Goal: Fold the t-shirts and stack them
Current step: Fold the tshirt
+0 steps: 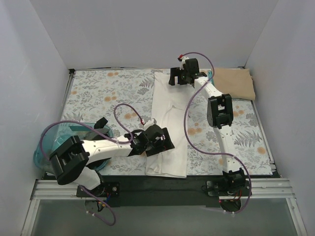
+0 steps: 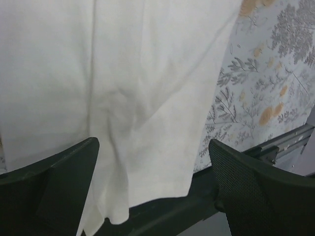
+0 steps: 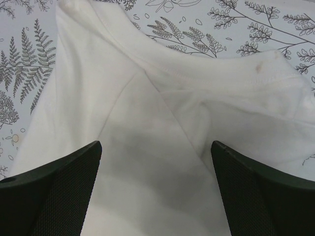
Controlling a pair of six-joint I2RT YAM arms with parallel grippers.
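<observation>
A cream-white t-shirt (image 1: 168, 125) lies folded into a long strip down the middle of the table, from the back to the front edge. My left gripper (image 1: 158, 140) hovers open over its near end (image 2: 147, 98), its hem hanging over the table's front edge. My right gripper (image 1: 183, 74) hovers open over its far end (image 3: 157, 147), near the collar. A folded tan t-shirt (image 1: 236, 82) lies at the back right. No print shows on the white shirt.
A translucent teal basket (image 1: 54, 142) stands at the front left beside the left arm. The floral table covering (image 1: 103, 93) spreads under everything. White walls close the back and sides. A black rail (image 2: 197, 201) runs along the front edge.
</observation>
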